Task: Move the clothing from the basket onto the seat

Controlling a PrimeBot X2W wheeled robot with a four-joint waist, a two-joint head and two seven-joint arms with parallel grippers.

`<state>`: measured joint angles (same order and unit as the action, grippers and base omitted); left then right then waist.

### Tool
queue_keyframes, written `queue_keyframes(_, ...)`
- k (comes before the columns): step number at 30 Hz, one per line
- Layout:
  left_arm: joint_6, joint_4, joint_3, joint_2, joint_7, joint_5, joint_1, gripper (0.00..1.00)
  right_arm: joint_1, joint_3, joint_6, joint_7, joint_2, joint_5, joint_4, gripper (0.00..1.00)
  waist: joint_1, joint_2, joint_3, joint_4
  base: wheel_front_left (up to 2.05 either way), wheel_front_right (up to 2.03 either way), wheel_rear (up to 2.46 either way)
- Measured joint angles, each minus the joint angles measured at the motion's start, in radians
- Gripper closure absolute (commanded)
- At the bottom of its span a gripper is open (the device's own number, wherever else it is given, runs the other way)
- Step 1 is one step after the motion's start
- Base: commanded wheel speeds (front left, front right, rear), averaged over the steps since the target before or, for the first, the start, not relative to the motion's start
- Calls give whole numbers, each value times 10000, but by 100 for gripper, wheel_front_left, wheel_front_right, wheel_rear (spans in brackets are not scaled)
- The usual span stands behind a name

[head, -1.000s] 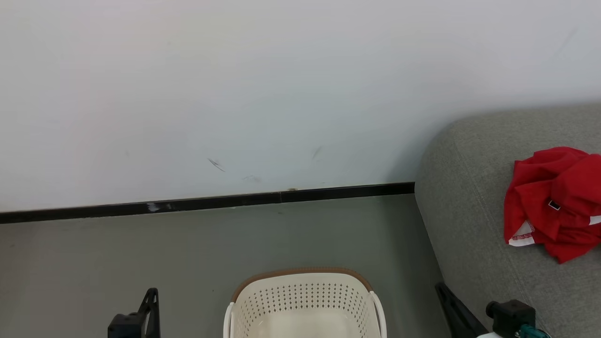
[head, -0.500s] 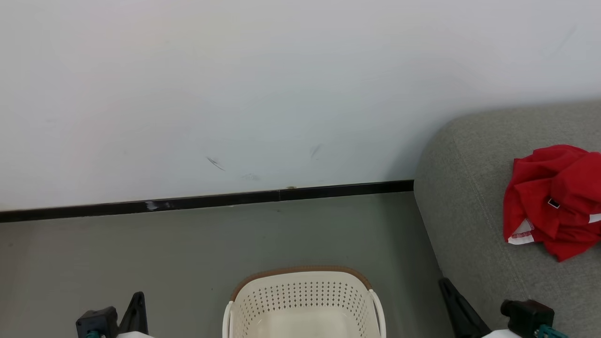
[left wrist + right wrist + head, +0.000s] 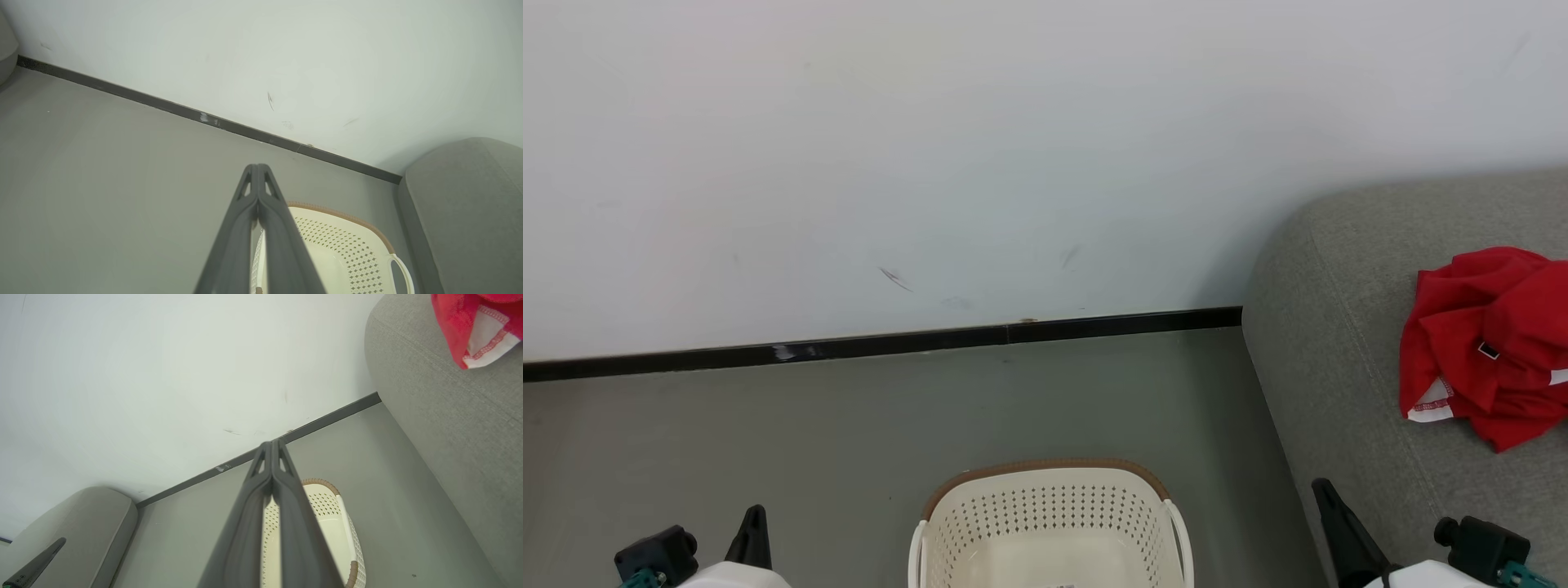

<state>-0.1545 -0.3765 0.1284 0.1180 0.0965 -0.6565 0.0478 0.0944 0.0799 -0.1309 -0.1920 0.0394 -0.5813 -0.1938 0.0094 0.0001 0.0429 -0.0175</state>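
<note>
The red clothing [image 3: 1486, 347] lies crumpled on the grey seat [image 3: 1331, 343] at the right; the right wrist view catches its white-trimmed corner [image 3: 482, 330] on the seat [image 3: 445, 412]. The cream basket [image 3: 1049, 523] stands on the floor at bottom centre, and what shows of its inside holds no clothing. My left gripper [image 3: 754, 523] is low at the bottom left, its fingers pressed together and holding nothing [image 3: 258, 169]. My right gripper [image 3: 1327, 498] is at the bottom right beside the seat's edge, shut and holding nothing as well [image 3: 273, 444].
A white wall with a black skirting board [image 3: 890, 347] runs behind the grey floor [image 3: 768, 441]. In the right wrist view another grey upholstered piece [image 3: 81, 522] stands at lower left. The left gripper's dark finger [image 3: 34, 565] shows at the lower left of that view.
Both grippers have drawn down and outward towards the bottom corners of the head view. The view itself has tipped slightly, so wall and basket sit a little higher.
</note>
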Motion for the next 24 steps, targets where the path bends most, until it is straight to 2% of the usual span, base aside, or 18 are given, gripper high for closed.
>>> queue_keyframes(7,309,98,-238,-94,-270,-959,13,100,-29,-86,0,234,84,-1131,-8,100,59,0,25,14,0,0,0)
queue_keyframes(13,531,198,-414,-167,-443,-1755,14,100,-185,-178,0,437,198,-2086,-42,100,80,0,36,26,0,0,0)
queue_keyframes(19,732,255,-577,-217,-616,-2412,14,100,-222,-263,0,581,242,-2890,-84,100,77,0,23,39,0,0,0)
queue_keyframes(24,882,309,-721,-276,-767,-3072,15,100,-334,-314,2,709,291,-3708,-151,100,40,0,-17,51,0,0,0)
